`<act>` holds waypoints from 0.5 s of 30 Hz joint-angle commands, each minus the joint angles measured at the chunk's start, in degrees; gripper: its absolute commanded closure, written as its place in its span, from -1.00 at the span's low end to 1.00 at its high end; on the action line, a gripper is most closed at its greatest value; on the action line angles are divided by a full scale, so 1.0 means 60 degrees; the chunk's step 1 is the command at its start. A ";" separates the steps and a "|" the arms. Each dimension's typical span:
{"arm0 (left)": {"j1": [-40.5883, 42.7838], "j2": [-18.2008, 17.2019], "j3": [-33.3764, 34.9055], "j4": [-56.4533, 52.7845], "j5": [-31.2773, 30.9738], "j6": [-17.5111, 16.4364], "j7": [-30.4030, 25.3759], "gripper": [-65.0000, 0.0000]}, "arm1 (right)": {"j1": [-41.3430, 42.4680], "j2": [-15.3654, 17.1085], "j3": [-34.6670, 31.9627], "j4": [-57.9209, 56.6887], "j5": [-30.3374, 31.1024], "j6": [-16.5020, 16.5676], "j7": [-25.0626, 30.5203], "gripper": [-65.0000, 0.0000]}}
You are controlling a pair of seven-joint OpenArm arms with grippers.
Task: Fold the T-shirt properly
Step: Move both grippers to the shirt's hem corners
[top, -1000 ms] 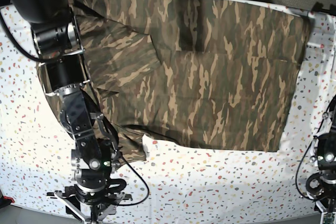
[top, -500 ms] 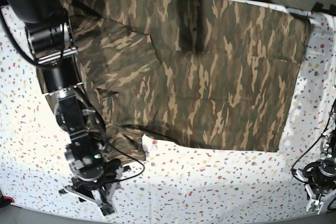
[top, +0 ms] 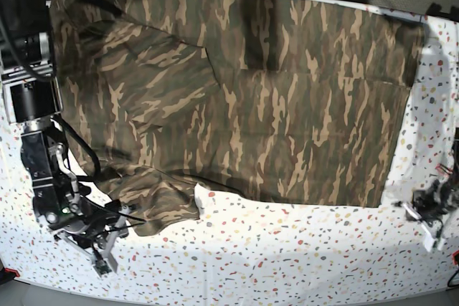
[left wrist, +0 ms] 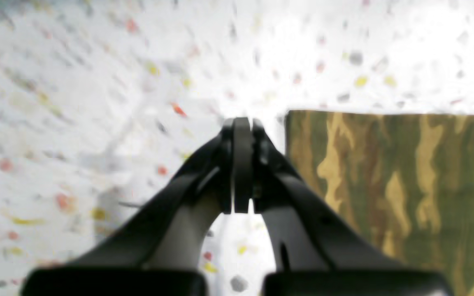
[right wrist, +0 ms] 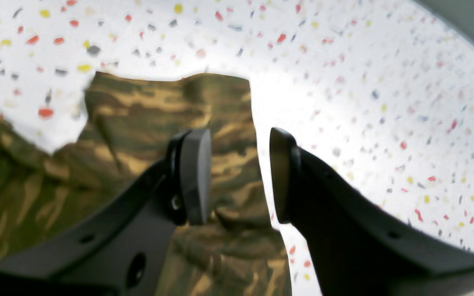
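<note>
Right black 2-fingered gripper [right wrist: 240,176], jaws apart, above the camouflage-print cloth T-shirt [right wrist: 171,119] edge on white speckled tabletop [right wrist: 364,82].

A: Where is there room to pass?

B: Along the near strip of the speckled worktop [top: 287,256], bare between the two arms.

A: What blocks the way?

B: The T-shirt [top: 272,98] covers the middle and far side. The right hand [top: 107,245] sits at its near sleeve corner, pads parted; the left hand [top: 428,216], pads pressed together, sits just beside the hem corner.
</note>
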 commanded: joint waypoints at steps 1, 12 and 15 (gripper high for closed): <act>-0.0291 0.0047 -0.0051 -0.0251 -0.0153 0.0160 -0.0674 1.00 | 0.0357 0.0131 0.0076 0.0153 0.0040 0.0036 0.0160 0.26; -0.0291 0.0430 -0.0055 -0.0270 -0.0146 0.0648 -0.1479 1.00 | 0.0339 0.0127 0.0076 0.0153 0.0004 0.0036 0.0022 0.26; -0.0291 0.0441 -0.0055 0.0000 -0.0146 0.0648 -0.1282 1.00 | 0.0339 0.0127 0.0076 0.0153 0.0004 0.0036 -0.0015 0.26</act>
